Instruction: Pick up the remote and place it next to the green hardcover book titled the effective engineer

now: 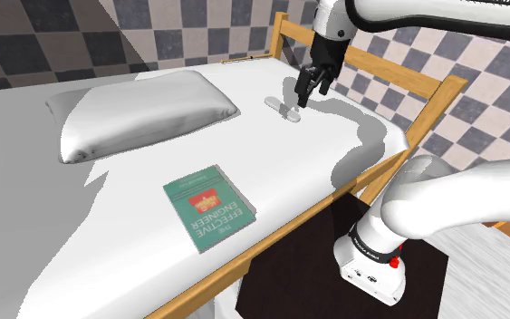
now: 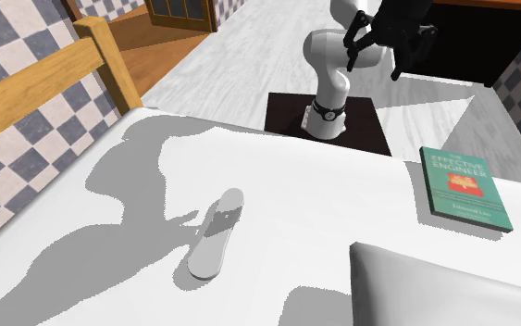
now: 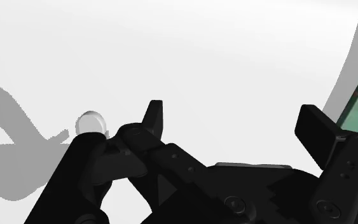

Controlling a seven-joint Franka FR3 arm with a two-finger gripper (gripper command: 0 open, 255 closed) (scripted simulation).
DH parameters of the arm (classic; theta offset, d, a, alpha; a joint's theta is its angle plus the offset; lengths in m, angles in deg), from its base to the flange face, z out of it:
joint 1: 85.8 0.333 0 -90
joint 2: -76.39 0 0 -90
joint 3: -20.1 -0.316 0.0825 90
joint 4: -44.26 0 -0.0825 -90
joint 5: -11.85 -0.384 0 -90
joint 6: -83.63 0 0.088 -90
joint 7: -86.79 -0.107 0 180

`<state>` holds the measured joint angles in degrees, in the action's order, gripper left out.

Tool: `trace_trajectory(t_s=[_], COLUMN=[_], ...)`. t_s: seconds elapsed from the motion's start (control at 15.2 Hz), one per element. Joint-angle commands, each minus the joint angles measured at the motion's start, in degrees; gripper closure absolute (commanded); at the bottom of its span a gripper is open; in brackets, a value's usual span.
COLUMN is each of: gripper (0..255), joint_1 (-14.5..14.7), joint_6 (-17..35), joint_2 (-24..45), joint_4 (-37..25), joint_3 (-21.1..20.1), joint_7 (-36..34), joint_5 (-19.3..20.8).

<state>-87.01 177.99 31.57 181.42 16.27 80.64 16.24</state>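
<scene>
End effector (image 1: 312, 93) hangs released, its two black fingers standing apart with nothing between them, clear of the sheet and not touching the remote (image 1: 284, 109). From the stand (image 1: 370, 263) beside the bed's long edge the white arm rises, bends at a large pale elbow, then reaches out over the bed (image 1: 271, 163), with the wrist turned downward so the fingers point at the mattress. In the second exterior view the end effector (image 2: 374, 57) sits high above the sheet, fingers spread. The wrist view confirms the gap between the fingers (image 3: 153, 118), with white sheet beyond them. The remote (image 2: 217, 233), pale grey and slim, lies flat on the sheet near the bed's end that carries the wooden rail (image 1: 407, 77), partly within the arm's shadow. The green book (image 1: 209, 207) lies flat, cover up, near the long edge facing the stand, well apart from the remote. A white pillow (image 1: 139, 111) rests toward the far long edge.
</scene>
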Motion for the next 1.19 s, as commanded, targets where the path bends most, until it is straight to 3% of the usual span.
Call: trace_trajectory(t_s=[0.0,0.59,1.12], gripper=[0,0,0], joint_1=[0.0,-3.3,-5.1], joint_6=[0.0,12.3,21.2], joint_2=[0.0,13.6,28.9], joint_4=[0.0,-1.6,-8.1], joint_3=[0.0,8.1,14.5], joint_7=[0.0,7.3,14.3], joint_5=[0.0,3.3,2.7])
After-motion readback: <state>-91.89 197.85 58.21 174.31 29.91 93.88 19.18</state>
